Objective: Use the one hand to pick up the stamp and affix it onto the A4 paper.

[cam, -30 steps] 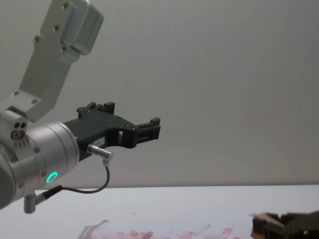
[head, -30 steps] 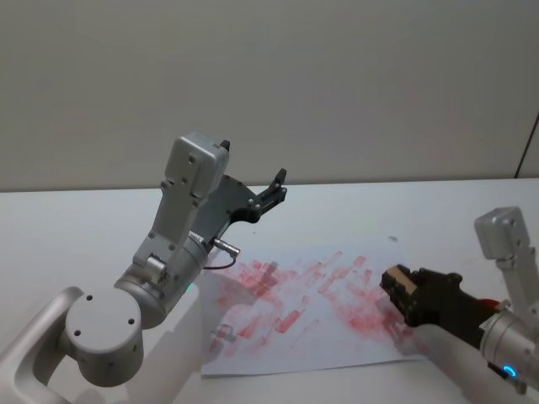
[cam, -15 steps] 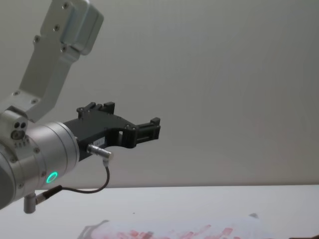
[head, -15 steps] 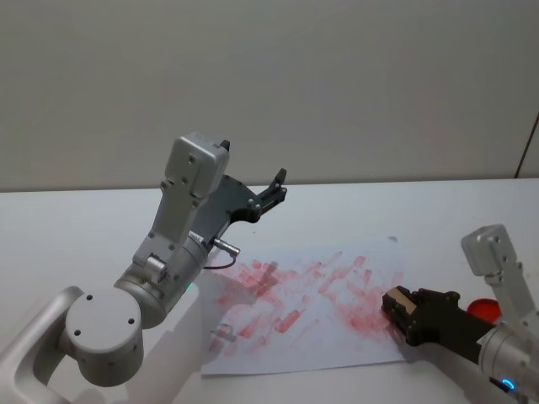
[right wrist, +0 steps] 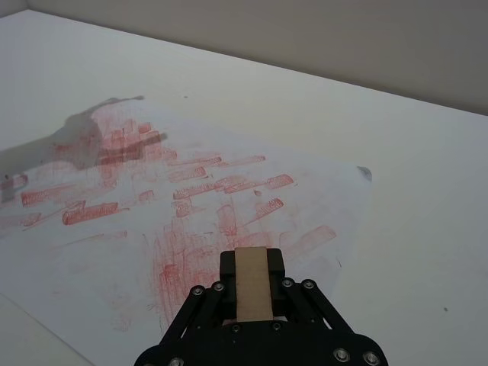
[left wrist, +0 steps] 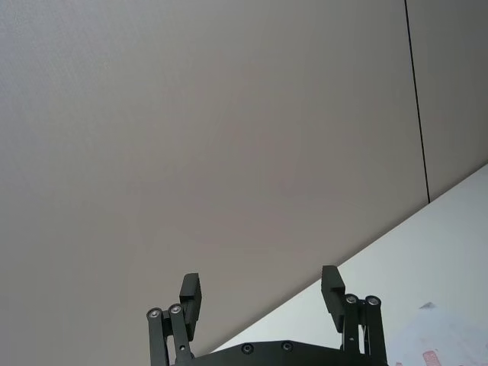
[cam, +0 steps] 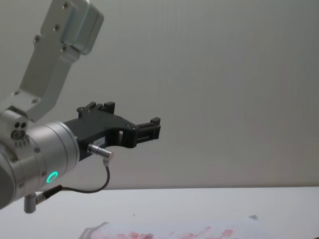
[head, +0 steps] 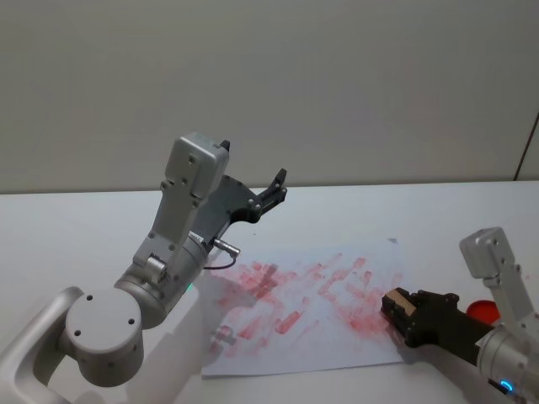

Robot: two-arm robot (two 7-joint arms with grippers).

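Observation:
My right gripper (head: 402, 309) is shut on the stamp (head: 396, 303), a small brown block held between its black fingers. It sits low over the near right part of the A4 paper (head: 303, 303), a white sheet covered with red smudges. In the right wrist view the stamp (right wrist: 252, 284) sticks out between the fingers of the right gripper (right wrist: 252, 264), just above a dense red patch of the A4 paper (right wrist: 191, 191). I cannot tell whether it touches the sheet. My left gripper (head: 276, 187) hangs open high above the table, away from the paper, with nothing in it (left wrist: 261, 288).
A red round object (head: 482, 310) lies on the white table (head: 438, 219) right of the paper, partly behind my right arm. The left arm's silver body (head: 168, 252) stands over the sheet's left edge and casts a shadow on it.
The right gripper with the stamp has dropped lower and drawn slightly back, leaving the chest view's lower right corner. The left arm has not moved.

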